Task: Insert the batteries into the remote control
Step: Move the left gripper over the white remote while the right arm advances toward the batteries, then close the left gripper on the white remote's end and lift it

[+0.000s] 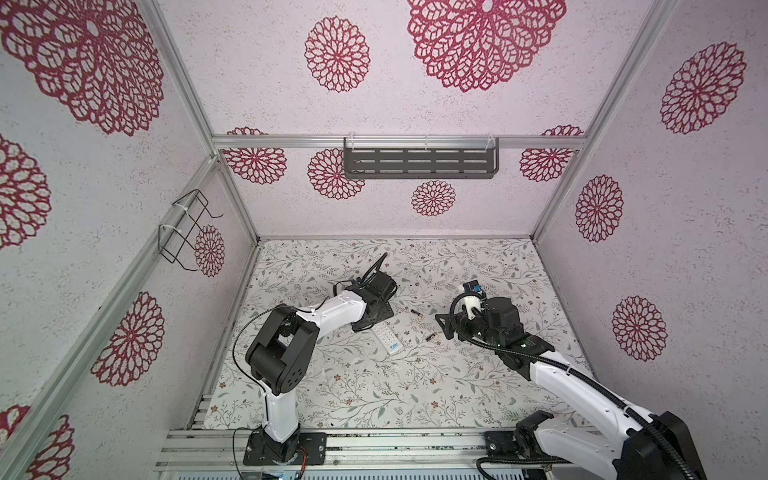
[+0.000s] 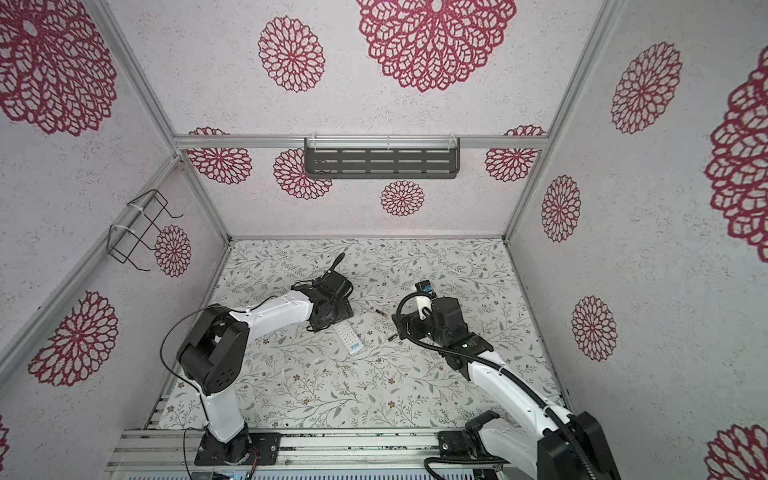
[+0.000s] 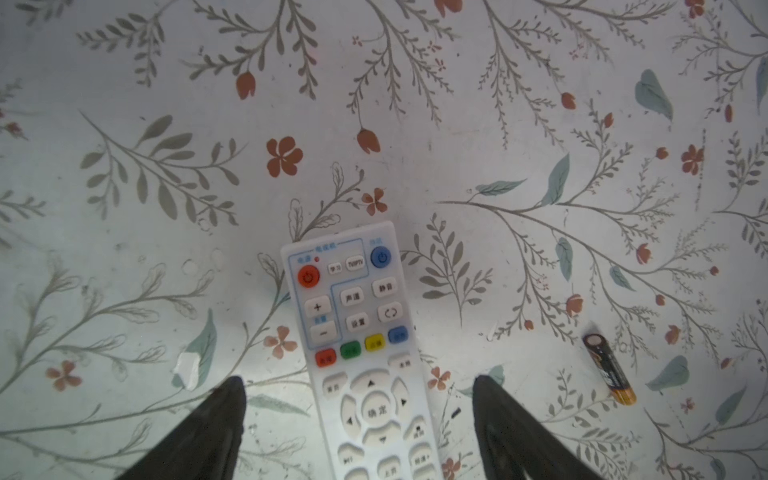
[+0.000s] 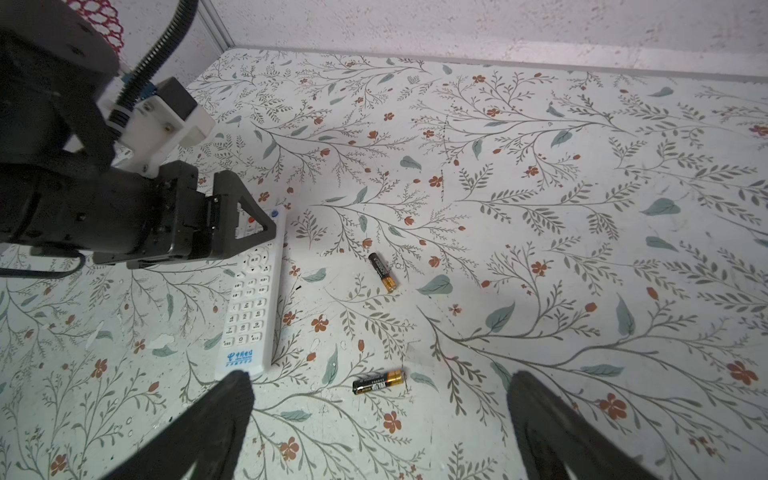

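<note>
The left end effector [image 3: 357, 379] stands spread, straddling the remote control [image 3: 361, 324], which lies button side up with a gap at either finger. The right end effector [image 4: 377, 374] is spread wide; the near battery [image 4: 378, 381] lies flat on the table ahead of and well below its fingertips, the far battery [image 4: 382, 272] further ahead. Floral-patterned table [image 4: 540, 232]; pale walls [image 1: 291, 104] with red rosettes.

blocked: remote control [image 3: 353, 316] under left pincer [image 3: 357, 380] | free: batteries [image 4: 378, 381], open room around

White remote control [image 4: 248, 307] face up, two batteries [image 4: 382, 277] loose beside it
</note>
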`<action>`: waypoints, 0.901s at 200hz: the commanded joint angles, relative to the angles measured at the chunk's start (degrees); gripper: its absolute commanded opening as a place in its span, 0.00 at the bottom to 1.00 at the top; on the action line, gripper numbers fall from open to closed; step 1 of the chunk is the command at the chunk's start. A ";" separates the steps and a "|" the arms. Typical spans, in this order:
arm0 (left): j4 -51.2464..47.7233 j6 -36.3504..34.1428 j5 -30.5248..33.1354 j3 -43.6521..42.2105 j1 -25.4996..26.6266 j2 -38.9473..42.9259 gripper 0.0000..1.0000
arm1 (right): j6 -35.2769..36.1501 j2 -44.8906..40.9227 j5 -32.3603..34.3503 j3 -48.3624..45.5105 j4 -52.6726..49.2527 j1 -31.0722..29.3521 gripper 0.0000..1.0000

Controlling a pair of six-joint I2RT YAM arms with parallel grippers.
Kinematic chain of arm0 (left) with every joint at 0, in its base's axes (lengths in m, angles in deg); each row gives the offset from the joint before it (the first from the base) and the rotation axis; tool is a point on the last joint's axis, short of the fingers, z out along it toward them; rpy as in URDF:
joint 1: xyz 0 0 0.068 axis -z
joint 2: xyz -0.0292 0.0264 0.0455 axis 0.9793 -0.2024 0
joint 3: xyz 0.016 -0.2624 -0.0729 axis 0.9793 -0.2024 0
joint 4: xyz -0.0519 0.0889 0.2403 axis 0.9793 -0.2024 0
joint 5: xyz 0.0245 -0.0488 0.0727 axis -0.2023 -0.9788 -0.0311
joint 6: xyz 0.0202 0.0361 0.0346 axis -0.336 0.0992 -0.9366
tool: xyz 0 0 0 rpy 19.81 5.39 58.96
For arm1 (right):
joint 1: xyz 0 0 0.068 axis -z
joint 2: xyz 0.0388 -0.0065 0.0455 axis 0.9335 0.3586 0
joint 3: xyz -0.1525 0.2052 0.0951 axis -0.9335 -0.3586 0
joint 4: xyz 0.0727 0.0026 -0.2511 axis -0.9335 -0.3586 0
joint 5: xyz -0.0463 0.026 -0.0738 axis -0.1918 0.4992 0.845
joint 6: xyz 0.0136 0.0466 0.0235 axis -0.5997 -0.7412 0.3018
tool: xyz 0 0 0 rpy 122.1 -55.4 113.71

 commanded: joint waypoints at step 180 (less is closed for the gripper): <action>0.07 4.20 -0.06 -0.65 0.71 -5.31 0.49 | 2.12 -0.29 1.67 2.35 -0.34 -0.11 0.99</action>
